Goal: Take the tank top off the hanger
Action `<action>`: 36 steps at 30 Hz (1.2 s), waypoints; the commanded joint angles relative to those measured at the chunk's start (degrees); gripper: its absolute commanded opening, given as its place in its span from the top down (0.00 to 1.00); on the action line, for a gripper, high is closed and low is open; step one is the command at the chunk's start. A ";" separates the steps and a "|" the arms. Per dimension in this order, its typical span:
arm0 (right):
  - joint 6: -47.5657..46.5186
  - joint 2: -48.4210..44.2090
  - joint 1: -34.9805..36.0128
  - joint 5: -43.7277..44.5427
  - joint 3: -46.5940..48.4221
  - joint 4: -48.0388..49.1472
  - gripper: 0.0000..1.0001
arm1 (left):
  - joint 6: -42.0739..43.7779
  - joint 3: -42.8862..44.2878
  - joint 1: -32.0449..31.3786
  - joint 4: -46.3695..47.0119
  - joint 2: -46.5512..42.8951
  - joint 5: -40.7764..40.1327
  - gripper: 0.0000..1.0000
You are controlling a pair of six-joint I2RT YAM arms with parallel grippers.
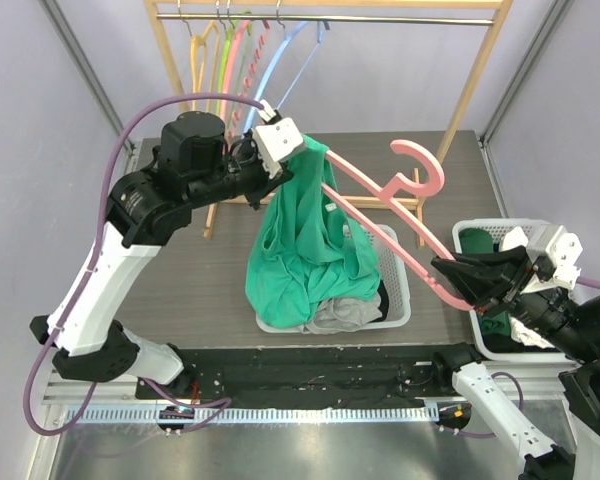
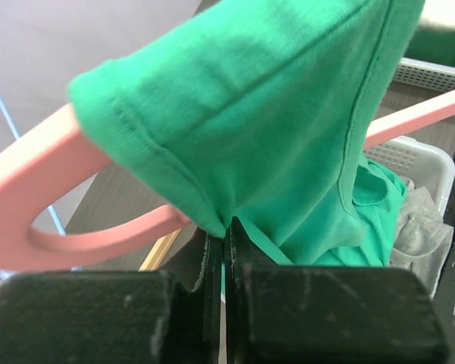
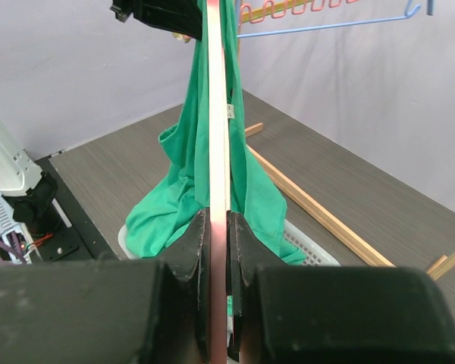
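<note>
Two grips divide the work: the right gripper (image 1: 462,283) is clamped on the near end of the pink hanger (image 1: 417,149), holding it tilted above the table's right side; the left gripper (image 2: 226,229), closed tight on the green tank top (image 1: 305,240) at the hanger's far end, can then likely draw the shoulder off; its hem pools in the white basket (image 1: 404,285). Only the left wrist view shows fabric pinched between the jaws; the right wrist view shows the hanger edge-on.
</note>
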 commanded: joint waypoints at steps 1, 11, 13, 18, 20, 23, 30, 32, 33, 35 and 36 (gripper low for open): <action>-0.30 0.79 0.32 4.63 1.64 3.17 0.99 | -1.01 6.23 -0.16 4.68 -0.46 -2.81 1.00; -0.31 -2.02 0.24 13.07 0.94 -3.06 0.99 | -1.18 23.18 -0.07 8.55 2.00 -8.00 1.00; 0.04 -2.55 0.32 14.39 0.94 -4.21 0.99 | -2.32 24.69 -0.07 9.43 3.31 -7.83 1.00; 0.05 -6.24 0.32 24.92 2.86 -6.06 0.99 | -5.84 25.75 -0.25 9.78 5.60 -1.87 1.00; -0.13 -7.90 0.41 25.38 3.48 -4.75 0.99 | -5.94 26.89 -0.78 11.36 7.79 -1.94 1.00; -1.18 -11.77 0.50 17.14 3.31 -2.82 0.99 | -4.10 29.52 -2.44 14.96 10.86 -4.47 1.00; -0.31 -8.89 2.69 -1.41 10.16 -12.46 0.99 | -4.61 29.53 -3.94 19.36 15.27 -13.09 1.00; -0.48 -8.17 3.13 -1.17 11.30 -13.97 0.99 | -5.05 28.13 -4.03 19.19 15.45 -12.93 1.00; -0.66 -8.44 3.14 -0.03 12.00 -13.71 0.99 | -5.23 27.78 -4.12 18.66 15.27 -12.58 1.00; -1.62 -9.75 3.40 3.48 12.80 -12.66 0.99 | -6.02 27.16 -4.29 18.22 15.01 -11.87 1.00; -1.28 -10.45 3.75 5.93 12.80 -11.52 0.99 | -6.11 26.98 -4.38 17.70 14.57 -11.09 1.00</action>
